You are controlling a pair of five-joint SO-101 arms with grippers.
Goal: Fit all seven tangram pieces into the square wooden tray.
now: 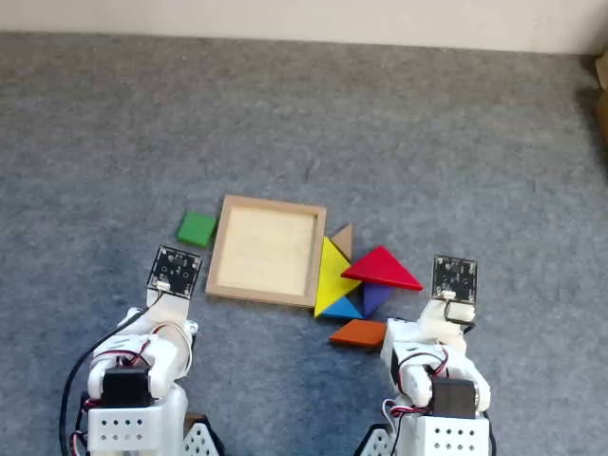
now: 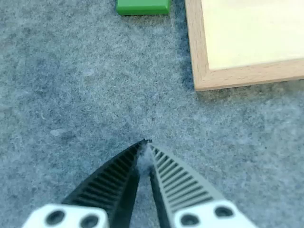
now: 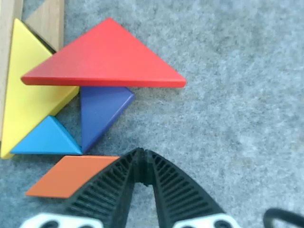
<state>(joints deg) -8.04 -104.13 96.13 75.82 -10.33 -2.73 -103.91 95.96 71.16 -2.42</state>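
Note:
The square wooden tray [image 1: 220, 249] lies on the grey carpet with nothing in it; its corner [image 2: 202, 71] shows in the left wrist view. A green square [image 1: 197, 229] [image 2: 142, 6] sits just left of the tray. To the tray's right are a yellow triangle [image 1: 332, 274] [image 3: 26, 90], a wooden triangle [image 1: 343, 239] [image 3: 47, 19], a red triangle [image 1: 382, 269] [image 3: 107, 57], a purple triangle [image 1: 376, 296] [image 3: 99, 111], a light blue triangle [image 1: 344, 308] [image 3: 45, 140] and an orange parallelogram [image 1: 358, 332] [image 3: 69, 175]. My left gripper [image 2: 145, 142] is shut, near the tray's near left corner. My right gripper [image 3: 141, 153] is shut beside the orange piece.
Grey carpet [image 1: 304, 123] covers the whole table, with open room behind the tray and on both sides. A brown object [image 1: 601, 95] shows at the far right edge.

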